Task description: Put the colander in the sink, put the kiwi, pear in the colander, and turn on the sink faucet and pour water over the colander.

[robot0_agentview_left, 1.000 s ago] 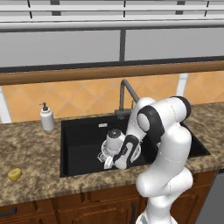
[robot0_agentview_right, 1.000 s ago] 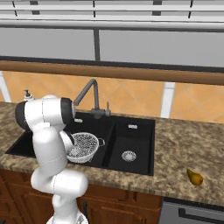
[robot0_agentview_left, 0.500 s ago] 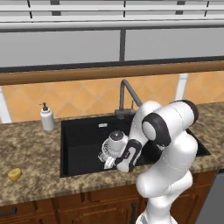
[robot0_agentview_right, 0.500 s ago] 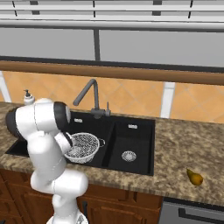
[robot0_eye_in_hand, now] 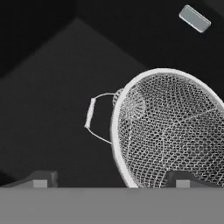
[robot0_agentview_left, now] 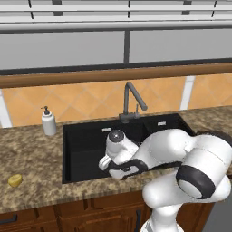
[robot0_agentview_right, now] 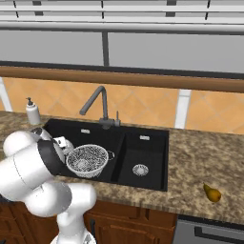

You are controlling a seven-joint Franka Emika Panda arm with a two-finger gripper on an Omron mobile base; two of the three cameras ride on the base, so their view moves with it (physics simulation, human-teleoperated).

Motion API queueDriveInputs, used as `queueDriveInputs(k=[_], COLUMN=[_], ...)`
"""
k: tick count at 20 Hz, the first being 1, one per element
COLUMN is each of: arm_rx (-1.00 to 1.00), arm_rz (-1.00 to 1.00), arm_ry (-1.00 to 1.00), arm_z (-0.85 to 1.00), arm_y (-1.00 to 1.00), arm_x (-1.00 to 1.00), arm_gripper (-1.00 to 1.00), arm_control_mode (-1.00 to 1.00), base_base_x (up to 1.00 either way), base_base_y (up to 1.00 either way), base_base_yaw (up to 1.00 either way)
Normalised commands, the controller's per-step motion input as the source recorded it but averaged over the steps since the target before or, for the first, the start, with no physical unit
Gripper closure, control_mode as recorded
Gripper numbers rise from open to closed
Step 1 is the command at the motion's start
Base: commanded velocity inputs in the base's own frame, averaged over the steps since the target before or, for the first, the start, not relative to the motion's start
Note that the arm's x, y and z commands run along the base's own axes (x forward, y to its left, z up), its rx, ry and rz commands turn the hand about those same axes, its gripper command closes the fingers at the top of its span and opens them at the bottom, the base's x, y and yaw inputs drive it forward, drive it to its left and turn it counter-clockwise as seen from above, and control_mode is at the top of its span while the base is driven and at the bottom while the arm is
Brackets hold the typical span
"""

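Claw [robot0_eye_in_hand: 111,179] is standing with fingers apart astride the colander [robot0_agentview_right: 87,159] rim, leaving it sitting in the sink [robot0_agentview_right: 152,164] for fruit.

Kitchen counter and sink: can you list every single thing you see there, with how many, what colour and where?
sink: one, black, two basins, set in the counter.
colander: one, whitish-grey mesh, empty, in the large basin.
faucet: one, dark grey, behind the sink, spout over the large basin.
soap bottle: one, white, on the counter at the sink's left back corner.
pear: one, yellow, on the counter right of the sink.
kiwi: one, yellow, on the counter left of the sink.
counter: one, speckled brown stone, around the sink.
cabinets: brown wood, under the counter.
gripper: one, grey fingertips, open astride the colander's rim.
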Motion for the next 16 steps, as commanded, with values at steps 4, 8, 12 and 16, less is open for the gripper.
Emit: queueDriveInputs(k=[4, 8, 12, 16], arm_rx=[0.08, 0.16, 0.27, 0.27], arm_rz=[-0.30, -0.31, -0.27, -0.20], arm_ry=[0.00, 0.03, 0.05, 0.03], arm_z=[1.00, 0.93, 0.77, 0.55], arm_y=[0.57, 0.22, 0.06, 0.49], arm_x=[-0.21, -0.69, -1.00, -0.94], arm_gripper=[-1.00, -1.00, -1.00, -1.00], arm_control_mode=[-1.00, -1.00, -1.00, -1.00], base_base_x=[0.00, 0.00, 0.00, 0.00], base_base_y=[0.00, 0.00, 0.00, 0.00], base_base_yaw=[0.00, 0.00, 0.00, 0.00])
